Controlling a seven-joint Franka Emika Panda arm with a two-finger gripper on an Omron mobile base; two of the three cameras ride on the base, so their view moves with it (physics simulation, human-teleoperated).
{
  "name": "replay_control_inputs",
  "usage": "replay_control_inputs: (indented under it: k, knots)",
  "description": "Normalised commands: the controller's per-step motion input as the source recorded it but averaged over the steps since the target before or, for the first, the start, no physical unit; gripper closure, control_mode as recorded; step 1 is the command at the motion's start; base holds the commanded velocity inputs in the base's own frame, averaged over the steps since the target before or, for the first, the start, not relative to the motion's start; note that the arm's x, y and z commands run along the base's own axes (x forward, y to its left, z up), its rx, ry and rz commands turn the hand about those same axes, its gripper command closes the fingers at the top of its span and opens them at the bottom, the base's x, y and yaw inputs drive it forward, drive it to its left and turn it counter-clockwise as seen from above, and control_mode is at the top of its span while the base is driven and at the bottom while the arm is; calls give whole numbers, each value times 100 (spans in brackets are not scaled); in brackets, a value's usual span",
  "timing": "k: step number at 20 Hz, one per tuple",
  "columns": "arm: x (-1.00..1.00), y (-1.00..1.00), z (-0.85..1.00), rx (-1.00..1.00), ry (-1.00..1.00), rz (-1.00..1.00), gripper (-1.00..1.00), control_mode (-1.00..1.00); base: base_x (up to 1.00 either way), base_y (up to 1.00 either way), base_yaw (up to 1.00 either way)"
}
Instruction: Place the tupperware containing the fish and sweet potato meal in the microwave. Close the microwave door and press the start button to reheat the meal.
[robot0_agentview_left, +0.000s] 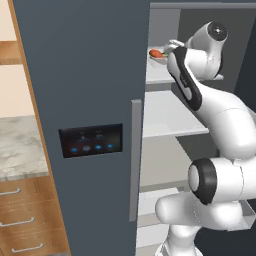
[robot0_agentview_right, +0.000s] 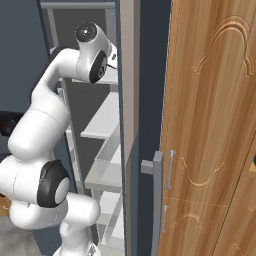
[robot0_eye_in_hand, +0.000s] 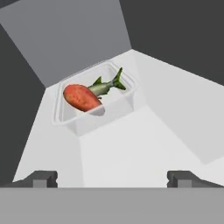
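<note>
The claw is wide open and holds nothing; its two dark tips sit at the bottom of the hand view. Above them, in the upper middle, the tupperware rests on a white shelf. A green fish and an orange sweet potato lie inside it.

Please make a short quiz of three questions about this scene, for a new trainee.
1. True or false: the pincer is shut on the tupperware.
2. Which two foods lie in the tupperware?
3. The tupperware rests on: A) a white fridge shelf; B) a marble counter; C) a wooden drawer.

Key: 1. False: its jaws stand open, short of the box. 2. A fish and a sweet potato. 3. A.
</note>
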Motion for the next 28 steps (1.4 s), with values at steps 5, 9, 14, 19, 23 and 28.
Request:
replay_control_inputs:
  k: [5,9,14,19,23,28]
  knots:
    - [47,-1,-1,5,3,0,-100,-100,0,0,0]
    - [46,0,-8,7,5,0,-100,-100,0,0,0]
    - [46,0,-11,8,5,0,-100,-100,0,0,0]
    - [41,0,-3,2,2,0,-100,-100,0,0,0]
    - [37,0,-4,0,0,0,-100,-100,0,0,0]
    - [36,0,-16,0,0,0,-100,-100,0,0,0]
